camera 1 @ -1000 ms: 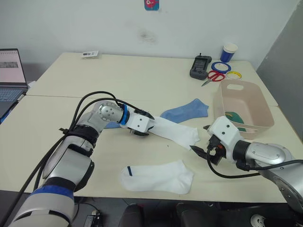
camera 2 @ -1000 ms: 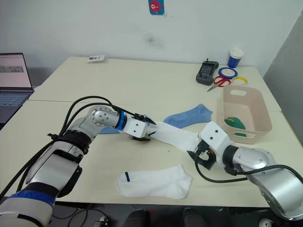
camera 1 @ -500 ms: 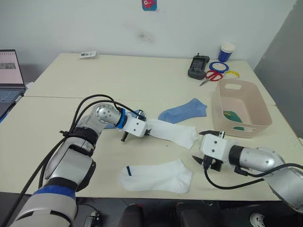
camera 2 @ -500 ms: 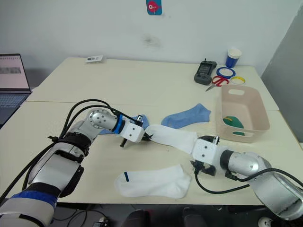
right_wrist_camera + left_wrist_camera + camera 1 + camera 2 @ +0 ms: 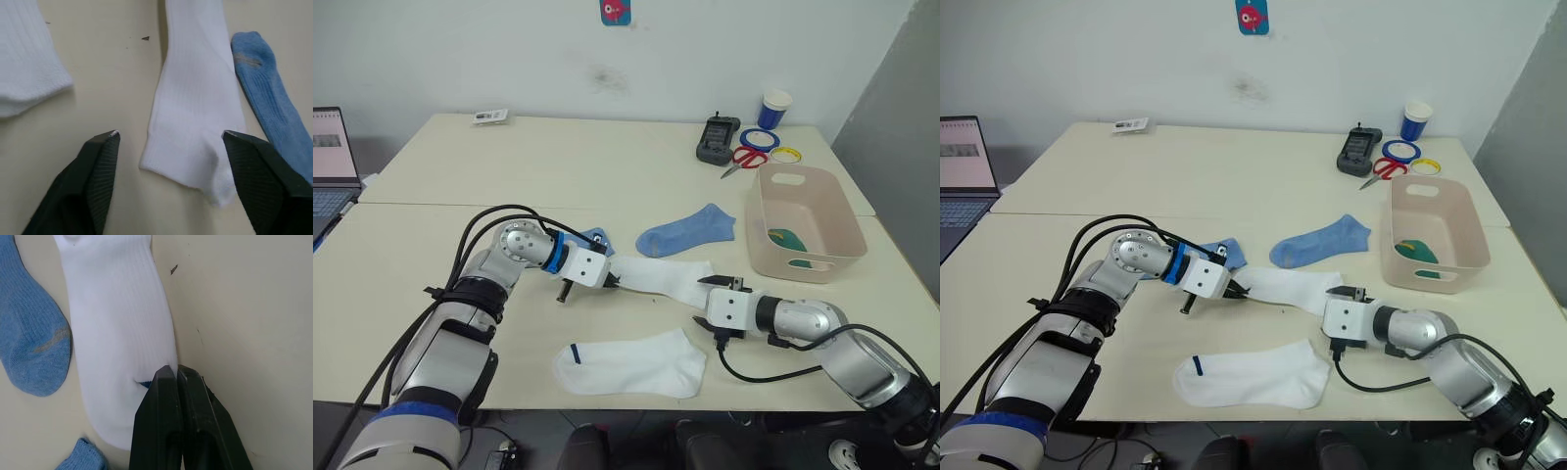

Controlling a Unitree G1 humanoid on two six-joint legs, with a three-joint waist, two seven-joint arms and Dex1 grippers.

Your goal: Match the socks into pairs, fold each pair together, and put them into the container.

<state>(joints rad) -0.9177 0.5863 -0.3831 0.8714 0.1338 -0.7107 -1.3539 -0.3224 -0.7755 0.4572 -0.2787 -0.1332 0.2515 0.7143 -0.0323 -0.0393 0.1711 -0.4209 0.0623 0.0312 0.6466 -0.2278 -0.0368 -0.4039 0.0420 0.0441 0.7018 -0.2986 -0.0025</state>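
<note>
A white sock (image 5: 661,277) lies flat across the table's middle. My left gripper (image 5: 607,284) is shut on its toe edge (image 5: 146,382). Open, my right gripper (image 5: 708,305) sits at the sock's cuff end (image 5: 195,161), which lies between the spread fingers (image 5: 100,166) without touching them. A second white sock (image 5: 631,362) with a dark toe mark lies nearer the front edge. One light blue sock (image 5: 687,230) lies behind the first, and another (image 5: 595,238) peeks out by my left wrist. The pink-beige container (image 5: 803,196) at the right holds a dark green sock (image 5: 790,240).
A laptop (image 5: 333,157) sits at the far left. At the back right are a black device (image 5: 710,139), red scissors (image 5: 744,157), tape rolls (image 5: 754,137) and a blue-and-white cup (image 5: 773,106). A small card (image 5: 490,117) lies at the back left.
My left gripper has shut on the white sock's toe. My right gripper has swung in to the sock's cuff end and its fingers have narrowed. The camera has shifted slightly.
</note>
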